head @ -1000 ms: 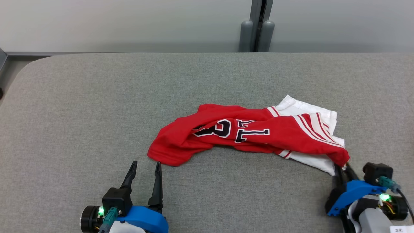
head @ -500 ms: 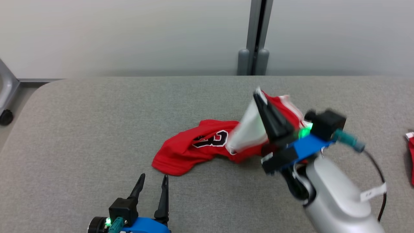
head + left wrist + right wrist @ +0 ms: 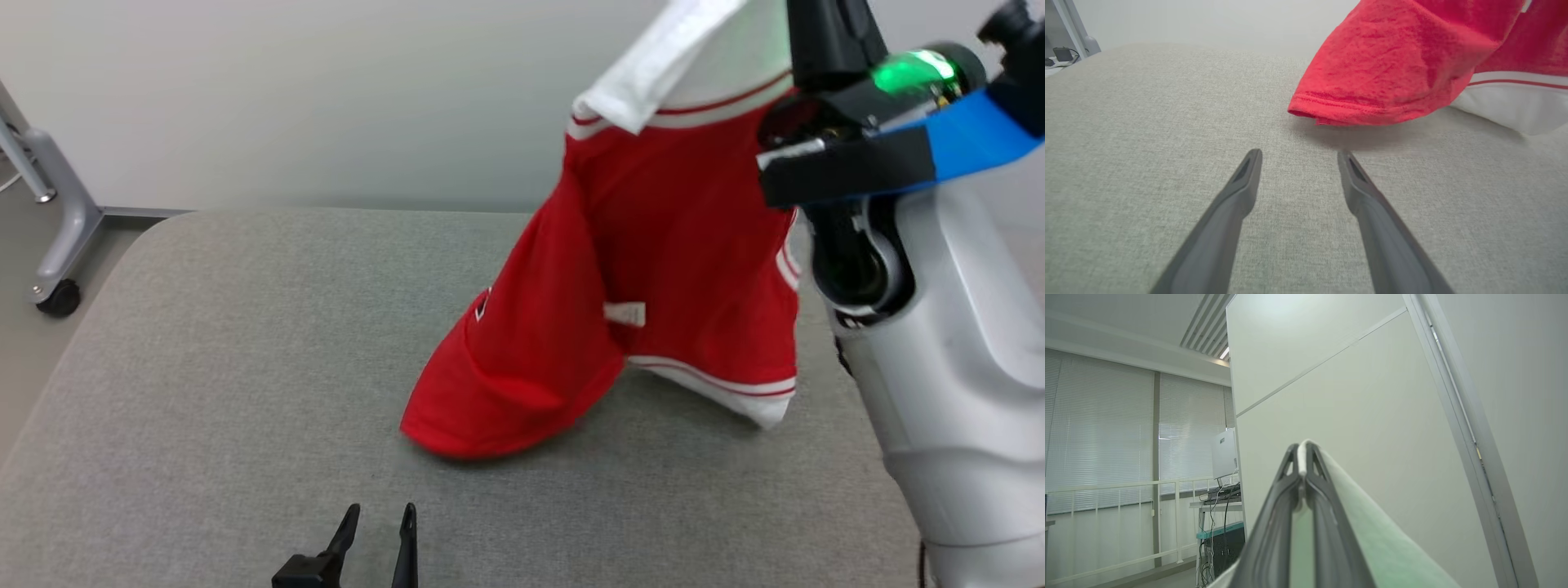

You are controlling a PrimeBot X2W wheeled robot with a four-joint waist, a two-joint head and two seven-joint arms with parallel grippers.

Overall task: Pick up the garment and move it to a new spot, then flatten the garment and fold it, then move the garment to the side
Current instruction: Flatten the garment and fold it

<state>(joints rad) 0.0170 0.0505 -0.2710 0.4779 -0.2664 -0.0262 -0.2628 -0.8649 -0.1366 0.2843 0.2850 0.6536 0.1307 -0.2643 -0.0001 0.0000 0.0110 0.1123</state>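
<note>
Raised since a second ago: the garment (image 3: 653, 269) is hanging from the right end effector (image 3: 1302, 451), whose dark fingers (image 3: 1274, 526) are clamping a white edge high over the counter (image 3: 204, 367). Its pale forearm (image 3: 947, 351) is rising steeply. Soft red knit with white striped trim is draping in loose folds, long axis running top to bottom, lowest red fold reaching the grey woven counter surface. Left end effector (image 3: 1298, 157) is hovering low, fingers spread, empty, pointing toward that fold.
</note>
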